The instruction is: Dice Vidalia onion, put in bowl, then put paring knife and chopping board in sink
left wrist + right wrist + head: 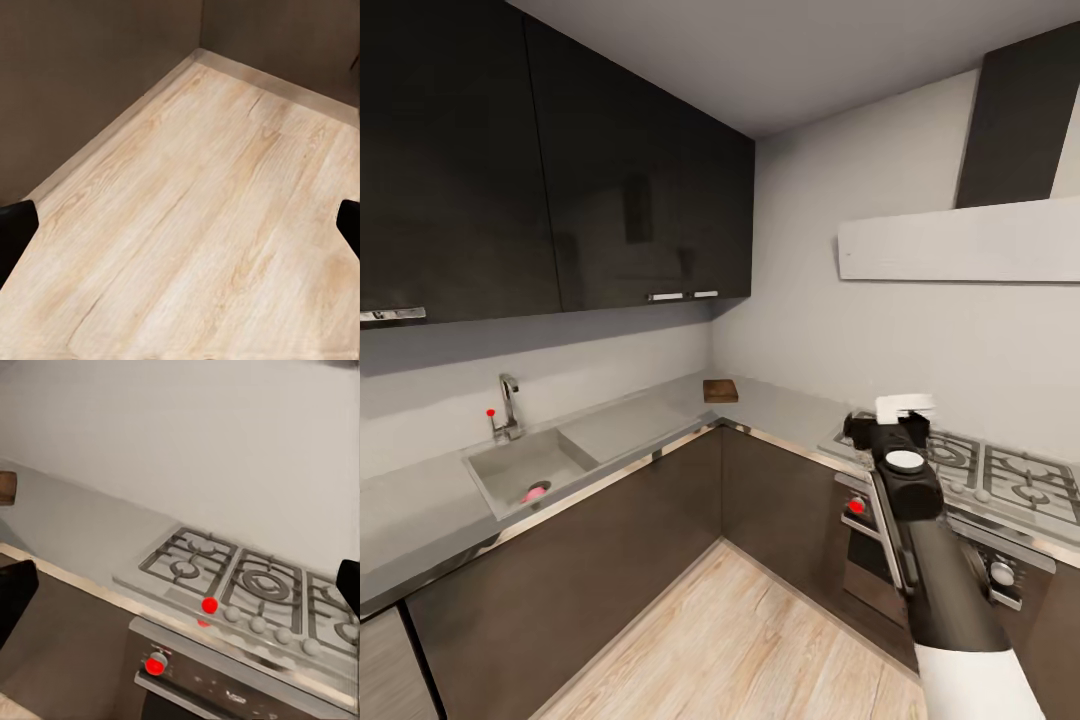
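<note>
Nearest to me, lower right of the head view: my right arm [950, 590] runs up the frame, and its claw [888, 432] hangs over the front edge of the stove [1000, 470]. From the head view I can't read the gap between the fingers. In the right wrist view the two dark fingertips [15, 592] sit at opposite edges of the frame with nothing between them, so I judge that claw spread wide and holding nothing. Past them I see the burners and a row of knobs [259, 624], one of them red.

Left wrist view: fingertips [15, 229] again at opposite edges, wide apart, nothing gripped, and the wooden floor [195, 210] below.

Next out, left of centre in the head view: the sink [510, 465], set in the grey surface [420, 520] along the left wall. The onion [536, 493] is a small pink ball on the basin bottom, near the front wall. It's round, so there is no long axis to line up with. The tap [508, 405] stands at the back rim.

Farthest, in the corner at mid frame: the board [720, 390], lying flat on the surface.

What matters: the onion lies far left of the right claw and well apart from it, across the corner. I judge the left arm the nearer side for the pick, after I turn toward the sink.
</note>
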